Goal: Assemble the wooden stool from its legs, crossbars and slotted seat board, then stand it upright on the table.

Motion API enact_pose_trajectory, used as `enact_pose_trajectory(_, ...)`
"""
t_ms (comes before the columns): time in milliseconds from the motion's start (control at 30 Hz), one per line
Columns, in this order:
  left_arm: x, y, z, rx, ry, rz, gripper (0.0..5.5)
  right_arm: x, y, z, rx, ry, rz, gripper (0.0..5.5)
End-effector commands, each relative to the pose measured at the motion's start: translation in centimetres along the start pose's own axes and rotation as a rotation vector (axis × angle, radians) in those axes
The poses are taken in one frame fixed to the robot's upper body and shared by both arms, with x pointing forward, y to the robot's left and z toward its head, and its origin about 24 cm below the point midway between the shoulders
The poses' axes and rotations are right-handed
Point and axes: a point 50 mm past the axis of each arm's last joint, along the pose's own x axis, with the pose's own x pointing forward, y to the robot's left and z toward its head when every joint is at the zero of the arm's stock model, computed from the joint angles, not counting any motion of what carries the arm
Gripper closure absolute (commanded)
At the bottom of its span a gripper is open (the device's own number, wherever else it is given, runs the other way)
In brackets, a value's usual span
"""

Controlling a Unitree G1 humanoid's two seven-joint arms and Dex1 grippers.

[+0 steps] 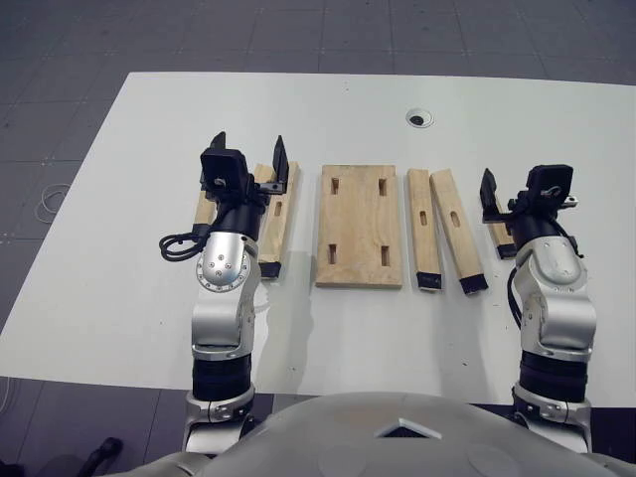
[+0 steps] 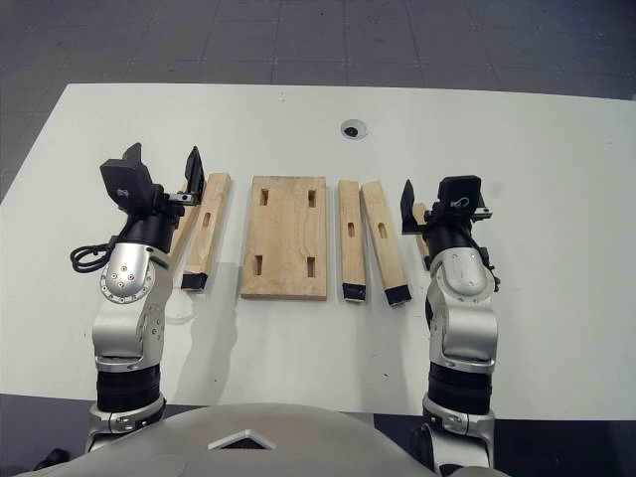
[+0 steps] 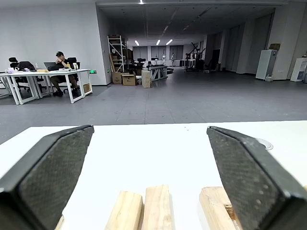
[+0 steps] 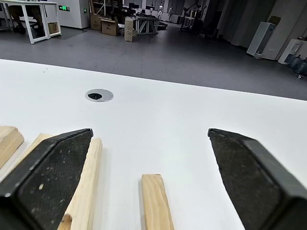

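Seat board (image 1: 360, 227) lies flat on the table (image 1: 109, 258), long axis near-to-far, legs (image 1: 427, 248) parallel beside it, dark ends nearest; left gripper (image 1: 249, 144) and right gripper (image 4: 149, 132) gape empty.

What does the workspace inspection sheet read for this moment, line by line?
surface: white table, round cable port on its far side.
job's things: slotted seat board flat at centre; two slotted legs to its right, more wooden pieces to its left, one piece at the far right; nothing joined.
clutter: nothing seen.
grippers: left gripper and right gripper, fingers open, holding nothing.
cables: black loop at the left wrist.
surroundings: grey floor; desks in the hall behind.
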Motion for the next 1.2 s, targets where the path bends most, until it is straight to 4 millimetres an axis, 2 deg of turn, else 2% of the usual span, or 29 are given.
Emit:
enact_pose_trajectory(33,-0.3,0.2,0.1,0.036,0.011,-0.011,1.12,-0.8,-0.1,-1.0,0.01,0.061,0.016,1.05)
enact_pose_trajectory(267,-0.7,-0.1,-0.6,0.015,0.021,0.004,1.12,0.0,0.9,0.0,0.036,0.013,0.069,1.05)
enact_pose_trajectory(467,-0.5,-0.1,-0.5,0.013,0.012,0.016,1.13,0.5,0.7,0.5,0.021,-0.008,0.063,0.19)
enact_pose_trajectory(700,-0.5,0.0,-1.0,0.091,0.012,0.021,1.13,1.3,1.3,2.5,-0.01,-0.13,0.08,0.19)
enact_pose_trajectory(800,-0.3,0.1,-0.3,0.097,-0.057,0.026,1.13,1.5,1.7,3.4,-0.031,-0.241,0.087,0.19)
enact_pose_trajectory(933,0.3,-0.2,0.6,0.047,-0.136,0.015,1.13,1.5,2.9,3.4,-0.037,-0.307,0.124,0.19)
enact_pose_trajectory(1200,0.6,-0.1,0.7,0.065,-0.149,0.014,1.13,1.4,3.0,3.2,0.008,-0.308,0.088,0.19)
